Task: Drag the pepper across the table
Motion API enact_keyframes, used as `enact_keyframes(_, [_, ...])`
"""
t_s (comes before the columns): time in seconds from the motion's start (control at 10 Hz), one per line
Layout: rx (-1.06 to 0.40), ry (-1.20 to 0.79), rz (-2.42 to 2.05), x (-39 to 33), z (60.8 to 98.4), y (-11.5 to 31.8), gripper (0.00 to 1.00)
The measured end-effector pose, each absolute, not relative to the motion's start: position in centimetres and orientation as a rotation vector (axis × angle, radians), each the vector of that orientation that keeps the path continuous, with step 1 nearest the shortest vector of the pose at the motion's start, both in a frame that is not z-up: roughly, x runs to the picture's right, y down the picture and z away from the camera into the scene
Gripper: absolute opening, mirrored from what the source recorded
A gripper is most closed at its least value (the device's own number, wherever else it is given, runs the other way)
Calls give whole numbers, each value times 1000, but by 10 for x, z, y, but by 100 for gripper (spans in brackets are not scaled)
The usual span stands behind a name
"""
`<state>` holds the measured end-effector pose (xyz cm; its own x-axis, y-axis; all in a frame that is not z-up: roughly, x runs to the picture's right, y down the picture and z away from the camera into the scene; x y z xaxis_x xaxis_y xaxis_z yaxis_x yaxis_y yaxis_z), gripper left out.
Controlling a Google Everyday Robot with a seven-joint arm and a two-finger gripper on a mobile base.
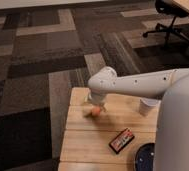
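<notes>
Pepper (92,112) sits on the bench (85,145) up toward its ten o'clock corner, near the left edge, and that's the danger: a drag toward nine o'clock could tip it onto the carpet (33,80), and a slim tapered thing like this may roll out from under light contact. The tool (95,105) is right over it at its twelve o'clock; open or clamped on the pepper, I cannot tell. Black packet (121,140) lies at five o'clock, blocking that line.
</notes>
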<state>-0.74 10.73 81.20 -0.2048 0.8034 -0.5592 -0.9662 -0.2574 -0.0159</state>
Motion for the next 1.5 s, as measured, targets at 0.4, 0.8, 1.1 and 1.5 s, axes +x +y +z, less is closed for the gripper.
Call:
enact_keyframes(0.4, [-563,395,1747,-12,819,101,74])
enact_keyframes(0.8, [-556,395,1764,-4,823,108,74])
enact_keyframes(1.1, [-561,350,1722,-12,834,107,74])
enact_keyframes(1.5, [-602,314,1629,-40,846,107,74])
